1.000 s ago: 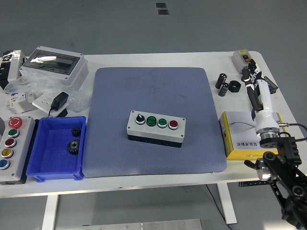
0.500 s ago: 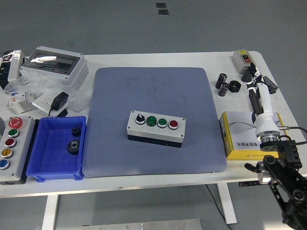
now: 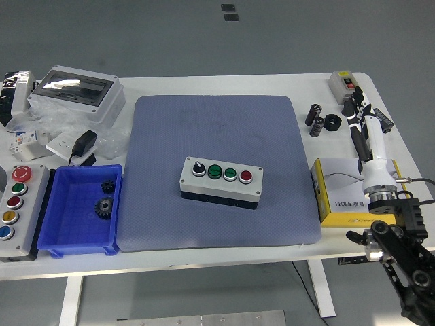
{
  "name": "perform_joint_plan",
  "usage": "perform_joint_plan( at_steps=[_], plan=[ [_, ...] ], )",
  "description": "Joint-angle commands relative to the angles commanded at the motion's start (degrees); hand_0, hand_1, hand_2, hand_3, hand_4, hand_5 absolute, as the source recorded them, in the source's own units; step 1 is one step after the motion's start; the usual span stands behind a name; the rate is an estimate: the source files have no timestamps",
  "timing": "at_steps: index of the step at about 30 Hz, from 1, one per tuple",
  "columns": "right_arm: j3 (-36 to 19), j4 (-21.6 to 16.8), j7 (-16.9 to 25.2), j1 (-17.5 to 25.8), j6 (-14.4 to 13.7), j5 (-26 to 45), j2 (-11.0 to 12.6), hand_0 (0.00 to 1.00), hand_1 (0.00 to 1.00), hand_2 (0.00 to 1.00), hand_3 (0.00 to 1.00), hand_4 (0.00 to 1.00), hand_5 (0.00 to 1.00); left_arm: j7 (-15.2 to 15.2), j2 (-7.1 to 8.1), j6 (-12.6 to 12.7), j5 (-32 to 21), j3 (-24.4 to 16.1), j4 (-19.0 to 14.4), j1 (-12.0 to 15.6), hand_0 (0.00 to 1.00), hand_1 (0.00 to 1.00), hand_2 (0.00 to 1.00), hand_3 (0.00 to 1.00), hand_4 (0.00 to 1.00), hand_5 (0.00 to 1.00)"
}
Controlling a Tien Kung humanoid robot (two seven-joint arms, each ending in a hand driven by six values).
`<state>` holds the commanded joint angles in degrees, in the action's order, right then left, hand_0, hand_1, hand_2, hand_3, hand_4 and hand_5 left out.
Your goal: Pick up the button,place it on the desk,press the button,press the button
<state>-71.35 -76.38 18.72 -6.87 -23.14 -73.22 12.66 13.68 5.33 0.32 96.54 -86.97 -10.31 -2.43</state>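
Button box [image 3: 221,182] with a black knob, two green buttons and a red one sits on the blue mat [image 3: 216,136] mid-table. Right hand [image 3: 367,132] hovers near the small black parts; its finger state can't be told.

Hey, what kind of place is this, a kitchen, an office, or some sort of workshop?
Most likely a robotics or electrical lab bench. A push-button control box sits on a grey mat, a blue bin holds gears, and a robot hand reaches in from the right.
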Motion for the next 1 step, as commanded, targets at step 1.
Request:
perform_joint_plan(
  at_steps=[1],
  plan=[
    [0.0,0.0,0.0,0.0,-0.1,-0.1,0.0,0.998,0.998,0.998,0.998,0.998,0.998,0.0,0.0,0.0,-0.1,0.0,0.0,0.0,0.608,0.601,0.535,0.598,0.62,0.242]
  ],
)
